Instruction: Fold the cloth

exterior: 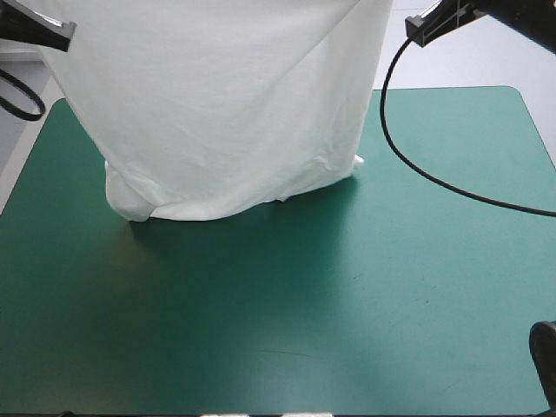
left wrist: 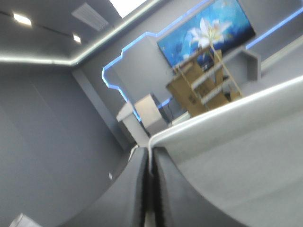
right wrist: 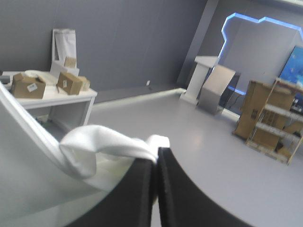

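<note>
The white T-shirt [exterior: 230, 104] hangs as a wide sheet from above the high view down to the teal-green table [exterior: 287, 313]. Its lower hem rests crumpled on the cover at the far left-middle. Both arms are raised, and neither gripper shows in the high view. In the left wrist view my left gripper [left wrist: 150, 153] is shut on the T-shirt [left wrist: 236, 151], whose stretched edge runs away beside the fingers. In the right wrist view my right gripper [right wrist: 156, 153] is shut on the T-shirt [right wrist: 102, 146], a bunched fold bulging out just beside the fingertips.
The near half and the right side of the teal-green cover lie bare in front of the hanging shirt. A dark object [exterior: 546, 352] pokes in at the table's right near corner.
</note>
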